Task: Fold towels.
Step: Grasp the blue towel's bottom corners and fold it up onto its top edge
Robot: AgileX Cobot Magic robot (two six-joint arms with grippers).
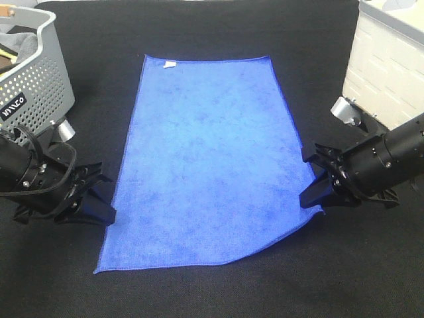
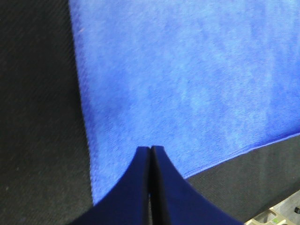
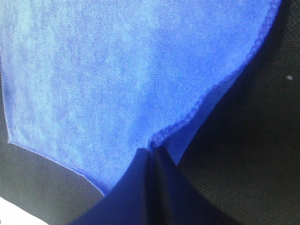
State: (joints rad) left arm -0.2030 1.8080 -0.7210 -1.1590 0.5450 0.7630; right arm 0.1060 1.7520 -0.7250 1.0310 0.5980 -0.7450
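Note:
A blue towel (image 1: 212, 159) lies spread flat on the black table, long side running away from me, with a white tag (image 1: 169, 64) at its far left corner. My left gripper (image 1: 109, 213) is shut, with its tips over the towel's left edge near the front corner. In the left wrist view (image 2: 151, 149) the cloth under it lies flat, and no fold shows between the fingers. My right gripper (image 1: 311, 197) is shut on the towel's right edge near the front. In the right wrist view (image 3: 152, 151) the hem puckers at the tips.
A grey perforated basket (image 1: 36, 86) holding cloths stands at the back left. A white bin (image 1: 391, 66) stands at the back right. The towel's front right corner is drawn up at a slant by my right gripper.

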